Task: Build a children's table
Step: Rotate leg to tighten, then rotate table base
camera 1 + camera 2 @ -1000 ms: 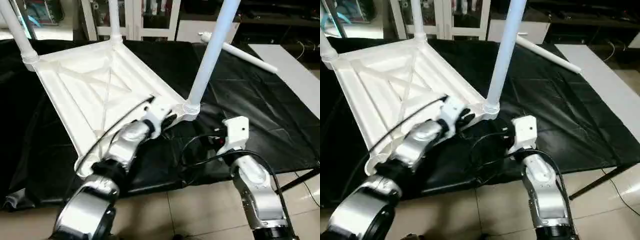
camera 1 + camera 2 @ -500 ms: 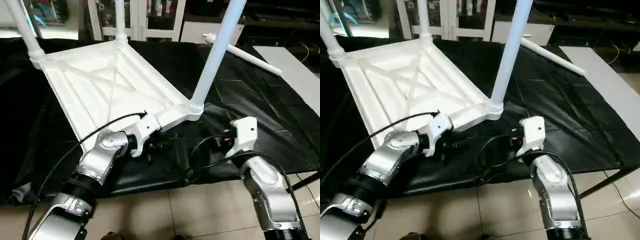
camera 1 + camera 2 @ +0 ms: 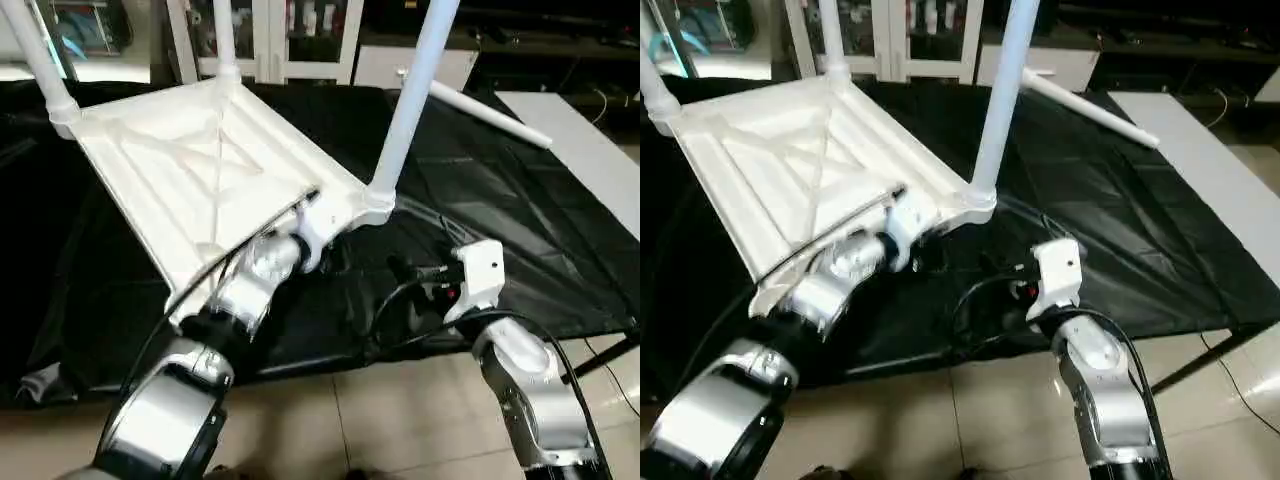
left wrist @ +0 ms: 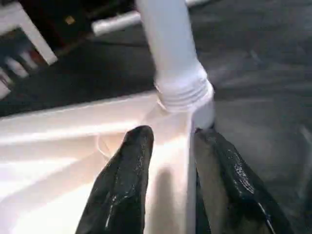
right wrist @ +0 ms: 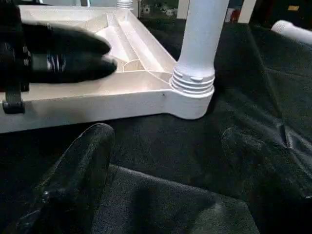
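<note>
tabletop (image 3: pixel 200 170) upside down, three legs in | left gripper (image 4: pixel 168 146) straddling its near rim by corner leg (image 3: pixel 410 100), grip unclear | right gripper (image 5: pixel 165 141) wide open, empty

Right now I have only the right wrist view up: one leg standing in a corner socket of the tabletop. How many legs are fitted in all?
Observer: Three legs stand upright in the tabletop; no leg rises from its near left corner.
Operator: Where is the fourth?
Observer: The fourth leg lies loose on the black cloth, far right of the tabletop.
Operator: Whose black fingers are at the rim?
Observer: The left gripper. In the left wrist view its fingers straddle the edge wall beside the fitted leg, with a gap on the inner side.
</note>
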